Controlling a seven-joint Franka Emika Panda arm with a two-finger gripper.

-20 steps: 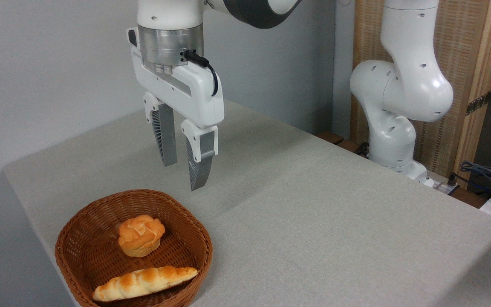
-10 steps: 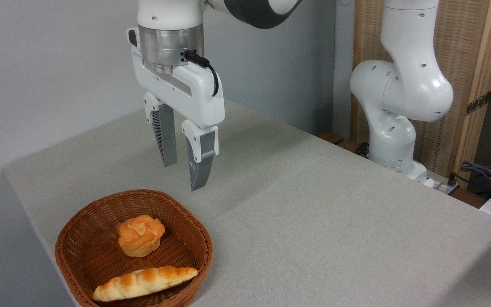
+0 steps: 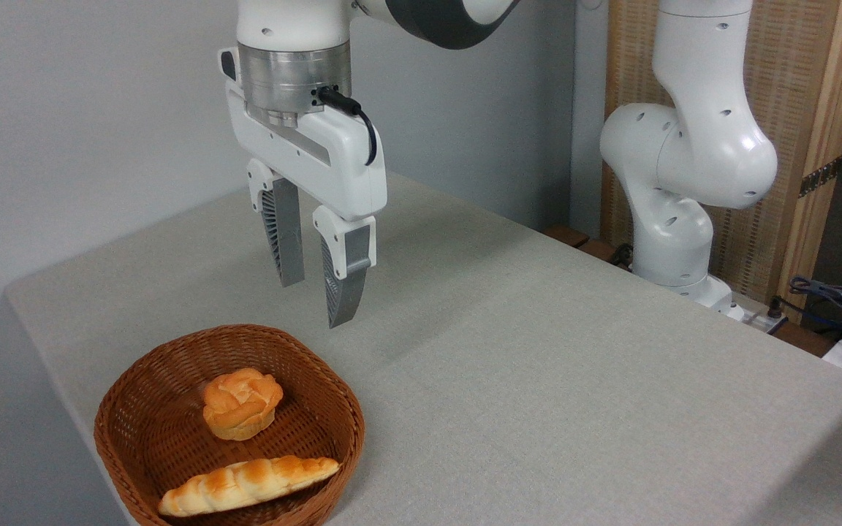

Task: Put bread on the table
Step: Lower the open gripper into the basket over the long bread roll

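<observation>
- Barely anything has moved since the earlier frames; the white two-finger gripper with grey ribbed fingers (image 3: 315, 303) has stayed in place and sits at much the same height; loaf, bun and basket unchanged
- gripper state: jaws parted with a clear gap between them, nothing held; fingers point down, hanging well above the basket's far rim, touching nothing
- task's thing: the long tapered braided golden-brown bread with pale creamy patches (image 3: 247, 484) lies in the brown woven wicker basket (image 3: 123, 391), along its near side, thin end to the right by the rim; not gripped, not lifted
- small round orange-brown knotted bun (image 3: 241, 402) sits in the basket just behind the loaf; apart from it; not the target
- large flat light grey-beige fabric-covered table (image 3: 538, 365) is bare to the right of the basket; plenty of room there for a drop
- progress, as judged: very early; no step of the task done; gripper is not even over the loaf yet
- left to do: move forward over the bread; descend; close on it, probably across the middle; lift clear of the rim; carry to open tabletop; release
</observation>
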